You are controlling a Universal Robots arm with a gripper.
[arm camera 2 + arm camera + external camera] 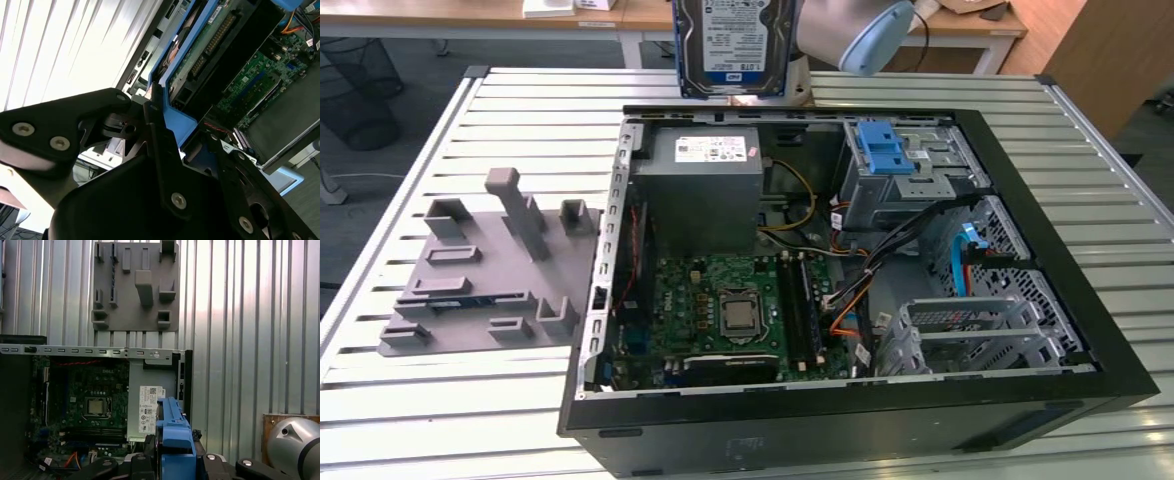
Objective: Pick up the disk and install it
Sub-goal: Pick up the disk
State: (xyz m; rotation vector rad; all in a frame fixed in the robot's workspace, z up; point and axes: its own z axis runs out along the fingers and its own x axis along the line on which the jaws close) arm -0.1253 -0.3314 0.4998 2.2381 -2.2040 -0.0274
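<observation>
Finding: the disk [734, 45] hangs on edge, label towards the exterior camera, above the far wall of the open case [1067, 330] and clear of the table [454, 400]. It is lifted and not yet installed.

Tool: in the second wrist view the gripper [182, 127] is closed narrow on the disk's blue bracket, one finger [160, 150] pressed against the bracket's edge. The other contact is partly hidden, so how deep the hold sits cannot be judged with confidence.

Surroundings: the psu [707, 180] lies directly under the disk. The metal cages [974, 330] sit along the case's side at the exterior view's right, with loose cables [907, 235] strung between them.

Assessment of the step in hand, carrying the disk to its seat:
- Keep it high enough to cross the case wall and psu without touching.
- The hold is on plastic at one end, so move slowly and without jerks. A swing could lever the bracket in the jaws.
- Square the bracket's rails to the cage opening before any descent.
- Route clear of the cables, which are the likeliest snag.
</observation>
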